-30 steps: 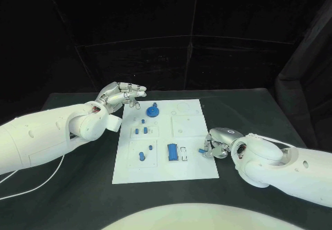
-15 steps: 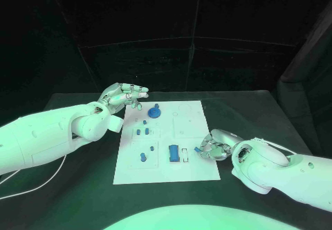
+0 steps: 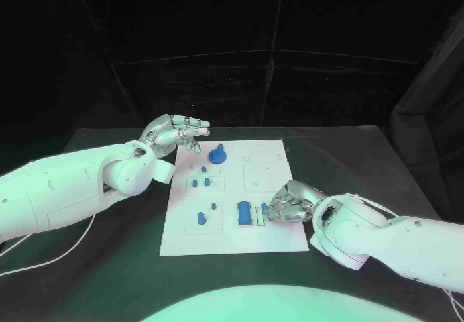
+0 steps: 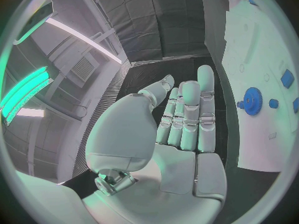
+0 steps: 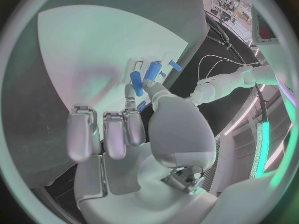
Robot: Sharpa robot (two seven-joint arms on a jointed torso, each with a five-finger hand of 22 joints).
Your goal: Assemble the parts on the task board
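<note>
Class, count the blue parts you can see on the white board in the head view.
8: gear at the far end, a small piece near it, two small pieces mid-left, peg and a small piece near left, block near middle, one at the right robot hand. More may be hidden.

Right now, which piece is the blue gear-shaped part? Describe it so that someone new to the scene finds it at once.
Start at the white task board in the middle of the black table and go to its far end, near the open left hand. The gear sits there: a round blue disc with a small knob beside it, the widest round piece, whereas the other blue parts nearer the robot are small pegs and a long block.
</note>
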